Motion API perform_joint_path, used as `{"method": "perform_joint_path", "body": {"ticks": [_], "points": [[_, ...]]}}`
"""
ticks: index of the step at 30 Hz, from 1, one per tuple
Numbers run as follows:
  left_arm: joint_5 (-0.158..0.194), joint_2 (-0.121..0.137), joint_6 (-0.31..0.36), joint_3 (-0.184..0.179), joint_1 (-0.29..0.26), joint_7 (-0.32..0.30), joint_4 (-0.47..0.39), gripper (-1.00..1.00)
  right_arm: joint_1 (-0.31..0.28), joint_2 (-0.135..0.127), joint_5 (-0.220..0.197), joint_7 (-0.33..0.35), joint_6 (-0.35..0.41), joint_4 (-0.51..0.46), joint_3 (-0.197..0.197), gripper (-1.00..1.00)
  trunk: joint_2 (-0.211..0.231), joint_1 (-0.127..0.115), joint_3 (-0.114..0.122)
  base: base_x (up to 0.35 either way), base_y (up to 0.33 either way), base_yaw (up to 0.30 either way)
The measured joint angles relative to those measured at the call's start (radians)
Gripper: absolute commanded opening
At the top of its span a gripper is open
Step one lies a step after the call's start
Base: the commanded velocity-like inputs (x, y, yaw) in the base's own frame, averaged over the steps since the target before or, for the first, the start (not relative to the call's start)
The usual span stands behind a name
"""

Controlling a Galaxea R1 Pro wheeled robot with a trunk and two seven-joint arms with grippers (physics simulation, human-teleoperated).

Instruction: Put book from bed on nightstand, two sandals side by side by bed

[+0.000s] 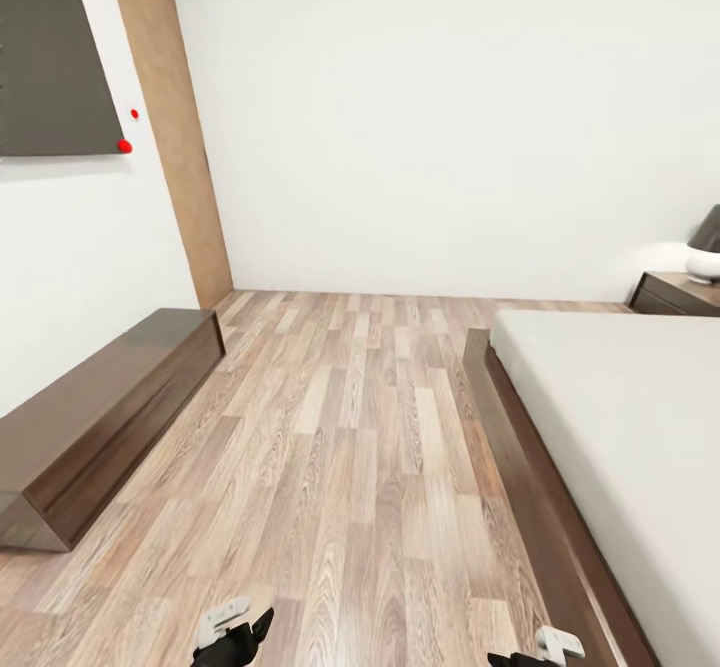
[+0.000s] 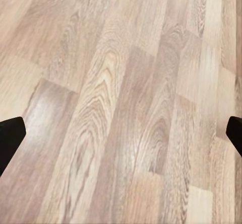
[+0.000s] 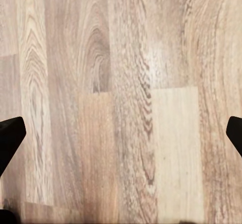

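Observation:
I am in the bedroom, looking over the wood-plank floor (image 1: 350,427). The bed (image 1: 620,427), with its pale mattress and dark brown frame, runs along the right of the head view. A dark nightstand (image 1: 675,294) stands at the far right by the back wall. The book and the sandals are out of view. My left gripper (image 2: 121,138) hangs open over bare floor, its black fingertips (image 2: 10,136) far apart. My right gripper (image 3: 121,138) is open too, above floor planks. Both arms' wrists peek in at the bottom of the head view: the left arm (image 1: 232,632) and the right arm (image 1: 545,647).
A long low dark-brown cabinet (image 1: 100,417) lines the left wall under a dark panel (image 1: 55,57). A tan wooden door (image 1: 175,137) sits in the left corner. A white lamp base (image 1: 703,265) rests on the nightstand. Open floor lies between cabinet and bed.

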Motion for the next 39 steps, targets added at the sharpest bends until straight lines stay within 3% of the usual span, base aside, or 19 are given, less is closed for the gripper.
{"method": "perform_joint_path", "body": {"ticks": [33, 39], "points": [[0.0, 0.0, 0.0, -0.001, 0.0, 0.0, 0.0, 1.0, 0.001, 0.0, -0.001, 0.0, 0.0, 0.0, 0.0, 1.0, 0.0, 0.0, 0.05, 0.0, 0.0, 0.0], [0.0, 0.0, 0.0, -0.001, 0.0, 0.0, 0.0, 1.0, 0.0, 0.0, 0.001, 0.0, 0.0, 0.0, 0.0, 1.0, 0.0, -0.001, 0.051, 0.213, 0.0, 0.0]]}}
